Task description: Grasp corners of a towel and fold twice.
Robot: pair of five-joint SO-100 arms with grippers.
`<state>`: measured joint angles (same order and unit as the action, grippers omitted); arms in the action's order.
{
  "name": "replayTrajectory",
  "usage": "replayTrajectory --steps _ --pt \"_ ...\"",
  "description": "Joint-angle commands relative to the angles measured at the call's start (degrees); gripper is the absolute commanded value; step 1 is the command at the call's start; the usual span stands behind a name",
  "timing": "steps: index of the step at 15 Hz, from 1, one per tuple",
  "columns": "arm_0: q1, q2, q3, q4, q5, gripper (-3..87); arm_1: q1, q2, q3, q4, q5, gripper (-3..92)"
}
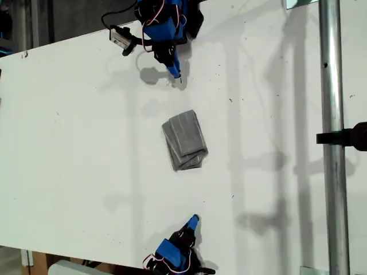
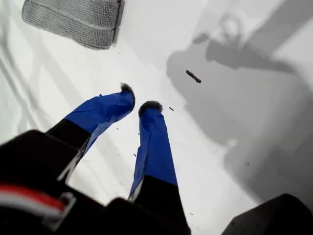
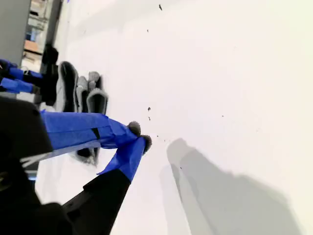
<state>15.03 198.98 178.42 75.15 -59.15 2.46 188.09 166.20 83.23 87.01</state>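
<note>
Claws: first [image 2: 137,102] barely parted, second [image 3: 139,136] closed, both empty. Towel [image 1: 184,140] folded small on desk [image 1: 74,143]; folding apparently complete, retreat next.

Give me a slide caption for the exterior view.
Folded grey towel lying mid-table, with two blue-taped arms parked at the view's top and bottom edges, neither touching it.

— What colours do you see?
— A grey towel [image 1: 184,141] with thin pale stripes on a white table [image 1: 74,143].
— And the grippers?
— Both blue-taped over black.
</note>
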Motion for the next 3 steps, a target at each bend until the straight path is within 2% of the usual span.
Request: replayTrajectory --steps 1,3 --pt "0.0 0.4 0.3 -0.4 0.4 -2.1 0.3 0.1 -0.4 0.6 -0.7 8.0" --pt "0.0 0.4 0.3 -0.4 0.4 -2.1 0.3 0.1 -0.4 0.6 -0.7 8.0"
